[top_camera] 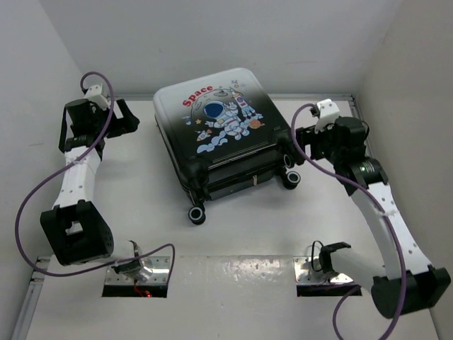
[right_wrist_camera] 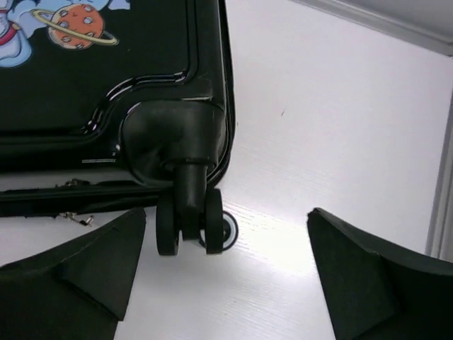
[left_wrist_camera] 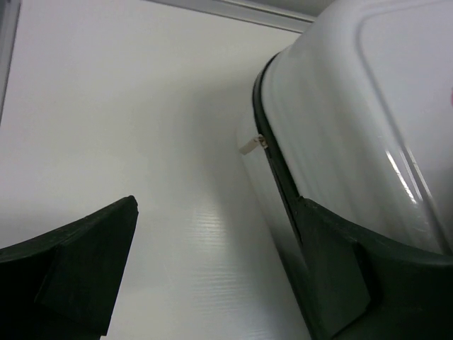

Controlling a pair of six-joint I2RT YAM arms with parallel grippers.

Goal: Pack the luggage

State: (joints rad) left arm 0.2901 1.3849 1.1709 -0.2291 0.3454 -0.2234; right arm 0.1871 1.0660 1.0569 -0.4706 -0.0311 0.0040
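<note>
The luggage (top_camera: 216,134) lies flat and closed at the back middle of the table, its astronaut and red "Space" print facing up. My left gripper (top_camera: 129,117) stands open beside its white far-left corner, apart from the shell. In the left wrist view that gripper (left_wrist_camera: 216,205) has bare table between its fingers, with the shell (left_wrist_camera: 340,106) and a small zip pull (left_wrist_camera: 251,146) to the right. My right gripper (top_camera: 299,145) is open at the black right corner. The right wrist view shows this gripper (right_wrist_camera: 226,212) with a twin wheel (right_wrist_camera: 185,221) just inside its left finger, holding nothing.
White walls close in on the left, back and right, with a metal rail (right_wrist_camera: 439,177) along the table's edge. Two metal plates (top_camera: 138,273) (top_camera: 311,269) sit at the near edge by the arm bases. Purple cables (top_camera: 32,191) loop off both arms.
</note>
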